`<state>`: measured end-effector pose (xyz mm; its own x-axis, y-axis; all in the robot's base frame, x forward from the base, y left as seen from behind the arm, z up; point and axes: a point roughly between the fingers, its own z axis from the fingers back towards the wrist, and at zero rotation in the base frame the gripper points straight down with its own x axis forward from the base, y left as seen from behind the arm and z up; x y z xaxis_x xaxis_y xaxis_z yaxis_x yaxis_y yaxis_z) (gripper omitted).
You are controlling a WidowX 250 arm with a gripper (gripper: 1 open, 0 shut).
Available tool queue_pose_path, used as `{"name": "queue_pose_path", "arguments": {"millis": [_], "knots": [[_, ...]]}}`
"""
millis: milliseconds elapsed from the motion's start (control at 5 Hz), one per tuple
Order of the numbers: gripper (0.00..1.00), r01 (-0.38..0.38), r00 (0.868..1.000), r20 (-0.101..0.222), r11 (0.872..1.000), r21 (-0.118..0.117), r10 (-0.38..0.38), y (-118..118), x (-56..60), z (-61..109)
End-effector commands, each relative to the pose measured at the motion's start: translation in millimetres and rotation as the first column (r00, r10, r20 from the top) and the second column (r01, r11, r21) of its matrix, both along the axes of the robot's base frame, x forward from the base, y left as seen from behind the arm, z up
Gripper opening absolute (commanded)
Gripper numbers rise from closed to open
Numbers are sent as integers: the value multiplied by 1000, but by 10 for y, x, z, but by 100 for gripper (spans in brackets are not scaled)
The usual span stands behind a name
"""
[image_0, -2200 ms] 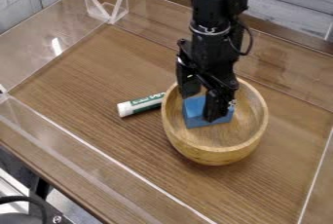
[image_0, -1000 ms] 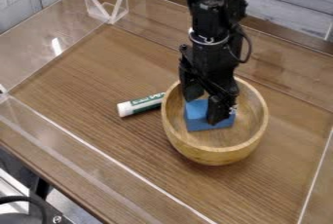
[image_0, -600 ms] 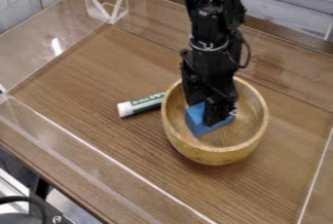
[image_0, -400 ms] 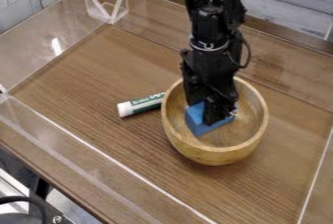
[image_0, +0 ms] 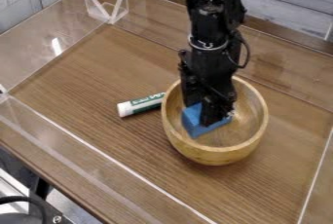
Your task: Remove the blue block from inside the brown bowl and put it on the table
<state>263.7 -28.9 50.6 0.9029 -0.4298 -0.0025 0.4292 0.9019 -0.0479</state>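
- We see one table [image_0: 92, 82], dark wood grain, edged by low clear walls.
- One brown bowl [image_0: 240, 135] sits on it.
- One black gripper [image_0: 208, 106] points down into the bowl, jaws clamped on the one blue block [image_0: 200, 121].
- One white tube [image_0: 140, 102] lies just left of the bowl; its green print is unreadable.

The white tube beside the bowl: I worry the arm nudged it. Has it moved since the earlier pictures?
No. The white tube lies at the same spot and angle, just left of the brown bowl.
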Motion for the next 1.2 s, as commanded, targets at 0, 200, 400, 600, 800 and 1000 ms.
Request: {"name": "queue_pose_path", "arguments": {"millis": [0,200,400,600,800,1000], "knots": [[0,-5,997,71,1000,0,5,23,130,226],[0,-6,998,65,1000,3,5,32,127,270],[0,-6,998,59,1000,6,6,41,124,319],[0,-10,998,56,1000,11,9,57,125,383],[0,-16,999,50,1000,15,15,77,125,462],[0,-25,999,46,1000,19,24,105,126,559]]}}
